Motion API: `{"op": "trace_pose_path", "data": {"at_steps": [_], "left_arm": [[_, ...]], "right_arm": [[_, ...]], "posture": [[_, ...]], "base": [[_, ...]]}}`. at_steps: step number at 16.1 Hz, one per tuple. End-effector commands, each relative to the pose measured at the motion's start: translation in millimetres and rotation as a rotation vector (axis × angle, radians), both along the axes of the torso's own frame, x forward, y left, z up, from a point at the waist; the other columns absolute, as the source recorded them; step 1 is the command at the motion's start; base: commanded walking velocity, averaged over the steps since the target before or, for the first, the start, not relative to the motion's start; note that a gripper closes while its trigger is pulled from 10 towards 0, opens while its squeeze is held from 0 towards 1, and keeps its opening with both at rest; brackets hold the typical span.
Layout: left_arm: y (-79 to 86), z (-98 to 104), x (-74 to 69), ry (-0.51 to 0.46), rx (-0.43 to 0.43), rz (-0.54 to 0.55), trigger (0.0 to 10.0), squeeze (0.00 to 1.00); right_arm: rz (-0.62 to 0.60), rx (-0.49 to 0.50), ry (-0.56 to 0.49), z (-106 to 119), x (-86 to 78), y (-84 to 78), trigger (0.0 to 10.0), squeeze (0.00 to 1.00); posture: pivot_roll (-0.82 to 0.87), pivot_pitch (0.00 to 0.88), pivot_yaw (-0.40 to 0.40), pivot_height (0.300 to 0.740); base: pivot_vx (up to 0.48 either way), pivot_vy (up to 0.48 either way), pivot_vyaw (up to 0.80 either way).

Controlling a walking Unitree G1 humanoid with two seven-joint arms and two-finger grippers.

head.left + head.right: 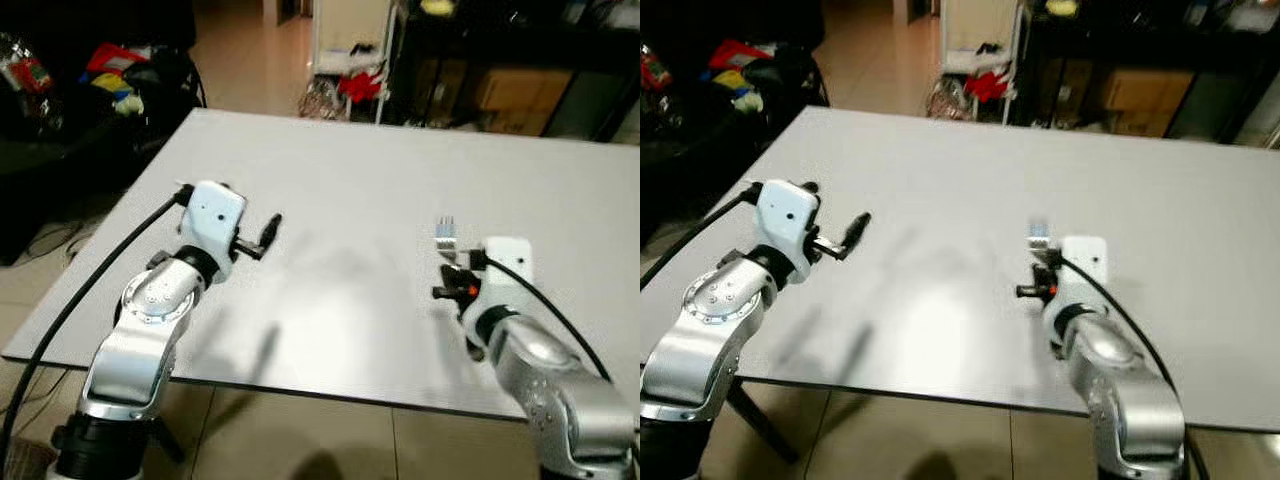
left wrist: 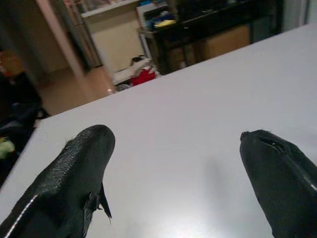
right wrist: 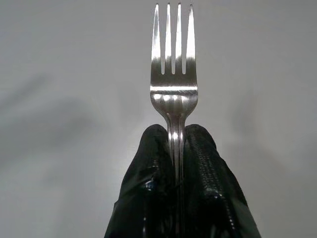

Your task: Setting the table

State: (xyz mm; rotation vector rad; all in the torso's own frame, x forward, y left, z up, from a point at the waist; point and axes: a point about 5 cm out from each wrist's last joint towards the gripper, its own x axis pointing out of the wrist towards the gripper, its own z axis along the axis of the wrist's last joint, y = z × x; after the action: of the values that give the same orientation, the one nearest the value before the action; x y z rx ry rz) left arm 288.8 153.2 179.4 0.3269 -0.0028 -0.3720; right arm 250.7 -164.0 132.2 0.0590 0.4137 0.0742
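Observation:
A silver fork (image 3: 173, 74) stands out from between the black fingers of my right gripper (image 3: 176, 136), which is shut on its handle. In the eye views the fork's tines (image 1: 445, 232) point away from me over the right half of the white table (image 1: 350, 180). My left gripper (image 1: 268, 232) hovers over the table's left part, its two fingers (image 2: 74, 173) spread wide apart with nothing between them.
The table's near edge (image 1: 300, 392) runs just in front of me. Beyond the far edge are a dark shelf unit (image 1: 500, 60) with boxes, red cloth (image 1: 362, 85) on the floor, and a cluttered dark seat (image 1: 110, 75) at the far left.

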Motion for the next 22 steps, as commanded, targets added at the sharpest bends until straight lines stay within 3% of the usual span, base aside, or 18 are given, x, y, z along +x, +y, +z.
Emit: {"op": "trace_pose_path", "data": {"at_steps": [1,7,9,11,14,22], "left_arm": [[3.7,-2.0,-1.4,0.042,0.025,-0.033,10.0,0.0],[8.0,-14.9,-12.0,0.188,0.096,-0.218,10.0,0.0],[10.5,-12.9,-19.1,0.228,0.127,-0.307,10.0,0.0],[11.4,-12.0,-23.5,0.242,0.13,-0.332,10.0,0.0],[15.7,-11.1,-30.7,0.264,0.14,-0.355,10.0,0.0],[16.0,-11.6,-47.0,0.319,0.136,-0.414,10.0,0.0]], "right_arm": [[0.032,-0.003,0.02,-0.5,5.3,3.4,10.0,0.0],[0.046,-0.049,0.118,-10.0,23.2,12.4,10.0,0.0],[-0.012,-0.025,0.16,-18.7,32.6,32.9,10.0,0.0],[-0.05,0.007,0.15,-20.6,33.8,36.6,10.0,0.0],[-0.016,0.016,0.161,-28.0,33.9,52.3,10.0,0.0],[-0.083,-0.053,0.226,-50.1,30.6,49.8,10.0,0.0]], "posture": [[0.01,0.0,-0.02,0.74],[0.03,0.0,-0.02,0.74],[0.03,0.0,-0.019,0.74],[0.03,0.0,-0.019,0.74],[0.06,0.0,-0.016,0.74],[0.09,0.0,-0.024,0.74]], "base": [[0.0,0.0,0.0],[0.0,0.0,0.0],[0.0,0.0,0.0],[0.0,0.0,0.0],[0.0,0.0,0.0],[0.0,0.0,0.0]]}}
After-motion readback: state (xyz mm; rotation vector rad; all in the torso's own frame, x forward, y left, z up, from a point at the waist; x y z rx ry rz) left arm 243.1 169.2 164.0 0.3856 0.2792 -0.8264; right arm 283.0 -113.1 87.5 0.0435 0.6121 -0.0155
